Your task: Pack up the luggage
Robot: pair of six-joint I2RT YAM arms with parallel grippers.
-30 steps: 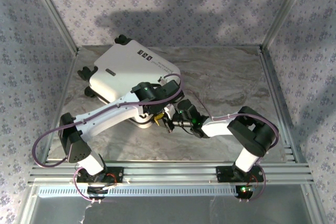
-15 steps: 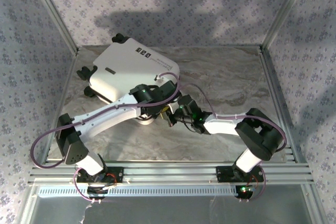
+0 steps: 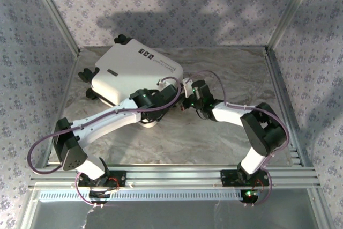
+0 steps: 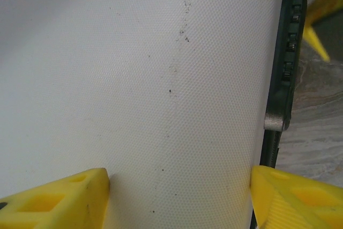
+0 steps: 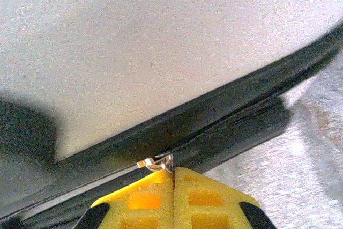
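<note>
Grey marbled table (image 3: 236, 73), walled with floral-patterned panels: a small white hard-shell suitcase (image 3: 134, 71) lies flat and closed on the far left of the surface, wheels towards the left and far sides. The white-and-black left arm (image 3: 107, 119) reaches from the near left to the case's near edge, while the right arm (image 3: 236, 115) bends in from the near right to its right-hand corner. The left gripper (image 4: 177, 199) stands wide, its yellow fingers (image 4: 59, 202) spread over the white shell. The right gripper (image 5: 172, 178) is fully closed at the black zipper band (image 5: 214, 119), pinching a small metal zipper pull (image 5: 155, 163).
</note>
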